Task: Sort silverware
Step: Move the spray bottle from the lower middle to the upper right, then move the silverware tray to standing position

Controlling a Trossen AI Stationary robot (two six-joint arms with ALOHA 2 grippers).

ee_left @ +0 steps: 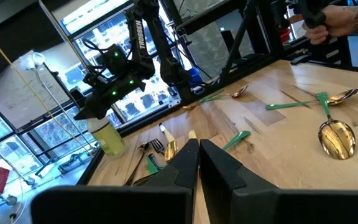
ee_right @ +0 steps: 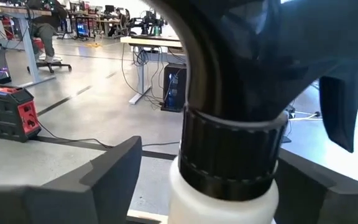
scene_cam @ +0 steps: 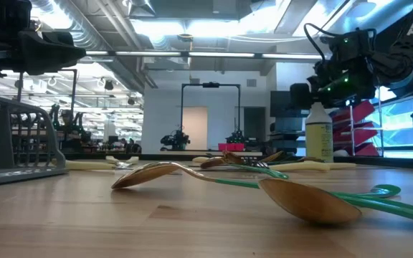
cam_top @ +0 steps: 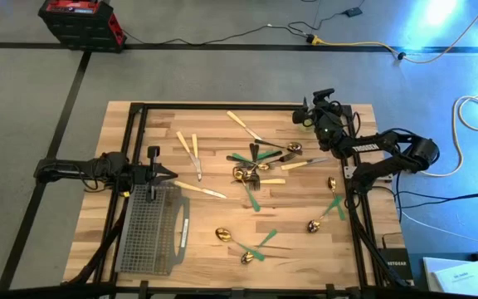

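Note:
Silverware (cam_top: 256,166) with gold heads and cream or green handles lies scattered flat over the middle and right of the wooden table; two gold spoons (scene_cam: 192,175) lie nearest in the low view. A yellow-green spray bottle (scene_cam: 318,136) stands upright at the far right corner. My right gripper (cam_top: 309,115) is open, level at the bottle's top, one finger on each side of its black collar (ee_right: 232,149). My left gripper (cam_top: 168,173) is shut and hovers level at the table's left, above the grey mesh caddy (cam_top: 150,228), holding nothing. My right gripper comes at the bottle level, its fingers on either side of the black collar (ee_right: 229,155) below the spray head. One finger (ee_right: 114,171) stands clear of it with a gap. Whether the other finger (ee_right: 316,180) touches the bottle I cannot tell. The bottle stands upright on the table.
The caddy lies at the near left of the table. Black frame rails (cam_top: 135,124) run along the table's edges. A red and black case (cam_top: 80,21) and cables lie on the floor beyond. A person's hand (ee_left: 340,22) shows past the table in the left wrist view.

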